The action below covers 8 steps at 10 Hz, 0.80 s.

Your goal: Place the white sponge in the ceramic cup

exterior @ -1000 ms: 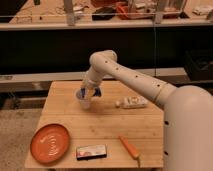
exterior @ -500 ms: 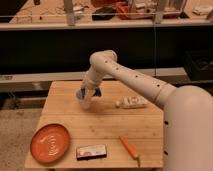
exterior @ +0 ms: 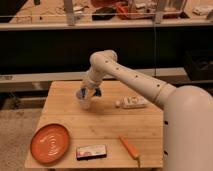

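The gripper (exterior: 88, 93) is shown clenched tight just over the mouth of the cup (exterior: 85, 102), which stands upright a little left of centre toward the back of the wooden table (exterior: 105, 122). Whether the white sponge is pinched in the gripper cannot be told, as nothing white is clearly made out there. If the sponge is held, the main risk is judged to be an off-centre release: it could catch on the narrow rim and drop onto the table. The cup looks small and light, so it could also be nudged or tipped if the gripper is lowered further or drawn away sideways. A soft sponge might cling to the gripper and be lifted back out. A long whitish object (exterior: 131, 103) is seen lying well to the right of the cup; should that be the sponge, the gripper would be clenched on nothing. An orange plate (exterior: 50, 144), a dark flat packet (exterior: 91, 151) and a carrot-like stick (exterior: 129, 146) are left near the front edge, well apart from the cup
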### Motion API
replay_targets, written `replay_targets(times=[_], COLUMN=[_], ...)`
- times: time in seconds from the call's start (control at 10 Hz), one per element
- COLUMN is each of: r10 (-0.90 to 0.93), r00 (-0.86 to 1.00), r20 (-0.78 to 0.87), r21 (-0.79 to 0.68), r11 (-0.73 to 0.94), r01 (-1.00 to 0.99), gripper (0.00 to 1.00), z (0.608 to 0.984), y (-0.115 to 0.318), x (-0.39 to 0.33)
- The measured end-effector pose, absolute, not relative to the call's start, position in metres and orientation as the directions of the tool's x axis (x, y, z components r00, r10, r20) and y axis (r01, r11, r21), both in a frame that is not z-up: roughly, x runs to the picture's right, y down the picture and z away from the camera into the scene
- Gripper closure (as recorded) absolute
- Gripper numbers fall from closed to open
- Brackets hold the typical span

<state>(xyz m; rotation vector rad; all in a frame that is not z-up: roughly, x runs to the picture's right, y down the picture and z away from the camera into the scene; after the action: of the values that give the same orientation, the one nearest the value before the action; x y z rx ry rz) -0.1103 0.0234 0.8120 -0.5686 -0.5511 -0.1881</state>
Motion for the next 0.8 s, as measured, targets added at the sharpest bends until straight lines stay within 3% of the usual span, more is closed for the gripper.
replay_targets(times=[0.8], r10=[-0.030], r00=[0.833], r20=[0.553], r21=[-0.456], r11=[0.826], r01=[0.332], gripper=[0.94], z=[0.8117], y=[0.0243], x=[-0.1100])
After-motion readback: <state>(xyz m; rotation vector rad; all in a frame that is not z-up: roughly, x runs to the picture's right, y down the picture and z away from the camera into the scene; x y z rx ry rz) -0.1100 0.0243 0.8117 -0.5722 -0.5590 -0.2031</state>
